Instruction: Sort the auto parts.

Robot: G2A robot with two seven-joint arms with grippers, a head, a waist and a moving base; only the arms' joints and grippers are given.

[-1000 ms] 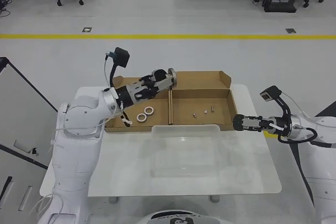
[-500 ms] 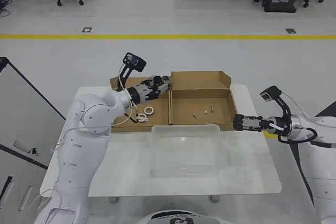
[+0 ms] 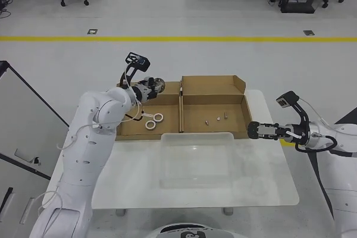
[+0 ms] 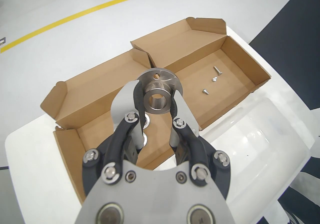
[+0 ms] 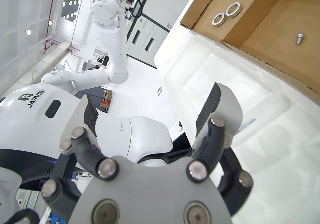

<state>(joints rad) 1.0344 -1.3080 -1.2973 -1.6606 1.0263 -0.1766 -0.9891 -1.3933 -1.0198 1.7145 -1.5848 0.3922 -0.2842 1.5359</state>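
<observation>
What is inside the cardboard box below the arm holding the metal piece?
Two metal rings lie side by side on the floor of the left box. The left gripper, shut on a flanged metal part, hides its far corner from above.

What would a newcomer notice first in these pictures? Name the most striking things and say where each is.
The left claw is shut on a shiny metal collar, up above the left cardboard box, where two rings lie. Three bolts lie in the right box, and the right claw hangs open just right of that box.
</observation>
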